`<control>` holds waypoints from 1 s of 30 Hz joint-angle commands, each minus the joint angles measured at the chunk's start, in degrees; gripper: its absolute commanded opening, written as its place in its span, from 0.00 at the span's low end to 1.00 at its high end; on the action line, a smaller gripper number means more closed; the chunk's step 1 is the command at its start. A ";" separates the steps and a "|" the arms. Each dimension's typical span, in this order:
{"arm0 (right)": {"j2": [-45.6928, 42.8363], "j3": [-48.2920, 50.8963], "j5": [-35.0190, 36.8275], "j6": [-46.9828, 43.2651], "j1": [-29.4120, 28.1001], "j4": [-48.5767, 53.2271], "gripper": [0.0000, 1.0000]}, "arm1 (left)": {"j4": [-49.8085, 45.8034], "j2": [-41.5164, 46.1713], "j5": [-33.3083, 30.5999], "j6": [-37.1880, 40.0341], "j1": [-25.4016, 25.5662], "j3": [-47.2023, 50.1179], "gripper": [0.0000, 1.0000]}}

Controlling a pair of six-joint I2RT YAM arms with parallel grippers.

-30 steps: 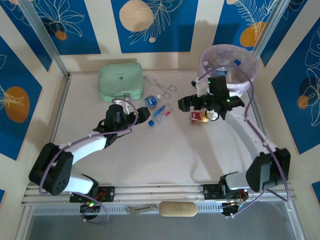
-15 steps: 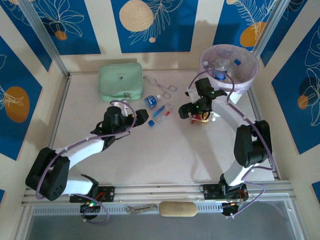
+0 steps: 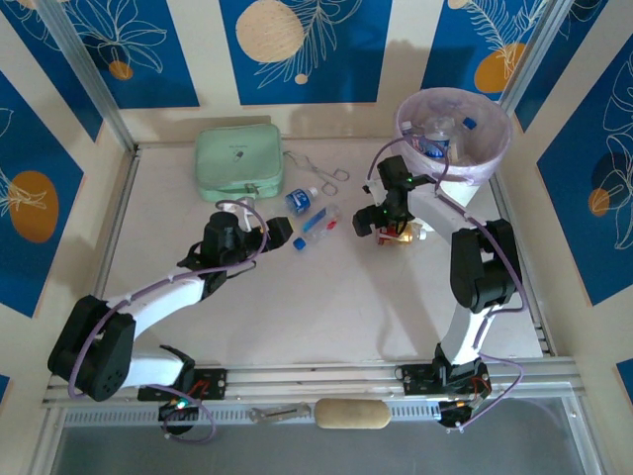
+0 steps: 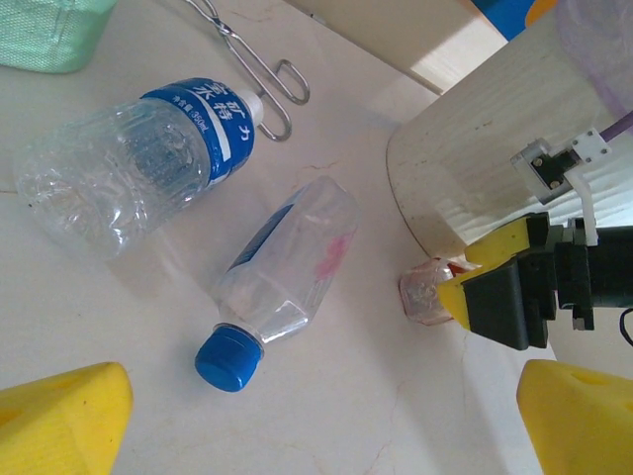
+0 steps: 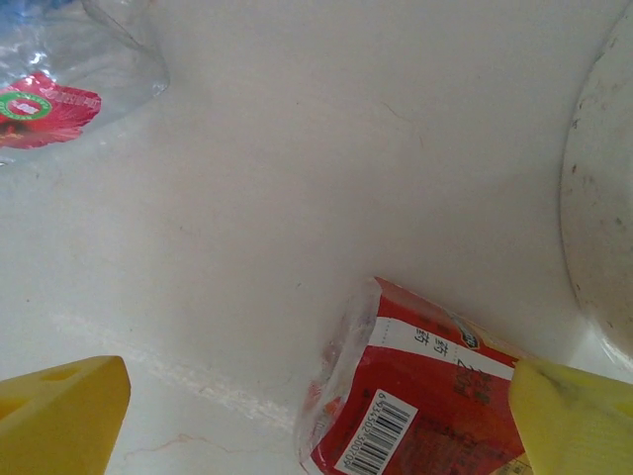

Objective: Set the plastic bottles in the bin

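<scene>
Right tool (image 5: pixel 316 421) has pulled back from the tall white slatted bin (image 3: pixel 499 148) and now sits low over the red-labelled plastic bottle, jaws wide, empty. Left tool (image 4: pixel 318 421) likewise spread before two clear plastic bottles (image 4: pixel 148 163) lying on the table (image 3: pixel 326 297). The bottle under the right tool looks next.

top external: high over the table's (image 3: pixel 326 297) near edge, looking down, whole table.
left wrist: low, close, facing the bin (image 4: pixel 465 168) at the far right corner.
right wrist: very close, downward.
shared: red-labelled bottle (image 4: pixel 425 292), all three.
</scene>
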State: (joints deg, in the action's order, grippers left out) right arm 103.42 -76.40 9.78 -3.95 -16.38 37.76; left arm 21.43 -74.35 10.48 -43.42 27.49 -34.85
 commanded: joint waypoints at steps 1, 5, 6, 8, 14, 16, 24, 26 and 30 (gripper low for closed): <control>-0.26 0.71 -2.22 -0.17 0.28 0.91 0.99 | 0.36 1.04 -0.29 0.45 -0.59 0.84 0.99; -2.28 3.28 -2.13 1.13 0.11 0.65 0.99 | 0.63 1.12 -0.15 0.42 -0.59 0.97 0.99; -2.96 3.92 -2.14 1.43 0.12 0.65 0.99 | 0.61 1.13 -0.15 0.44 -0.59 1.00 0.99; -4.13 5.12 -2.30 2.14 0.10 0.64 0.99 | 0.67 1.09 -0.02 0.50 -0.59 1.06 0.99; -7.05 7.22 -1.45 3.89 -1.34 2.49 0.99 | 1.49 0.83 0.33 0.30 -0.59 1.15 0.99; -8.08 8.04 -0.95 4.74 -2.04 3.35 0.99 | 1.81 0.89 0.42 0.18 -0.57 1.32 0.99; -13.67 11.57 -5.12 9.52 -3.55 4.94 0.99 | 2.43 1.17 0.74 -0.35 -0.59 2.19 0.99; -14.14 12.08 -5.00 10.70 -3.23 6.30 0.99 | 2.31 1.32 0.68 -0.26 -0.59 2.12 0.99; -17.74 14.31 -3.62 15.86 -2.58 7.19 0.99 | 1.95 1.77 0.24 0.18 -0.59 2.09 0.99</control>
State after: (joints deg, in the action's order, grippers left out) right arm 89.10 -63.81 7.09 6.76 -19.49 42.04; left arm 22.09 -74.19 10.50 -43.46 27.49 -33.26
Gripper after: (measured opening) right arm 0.991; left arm 0.994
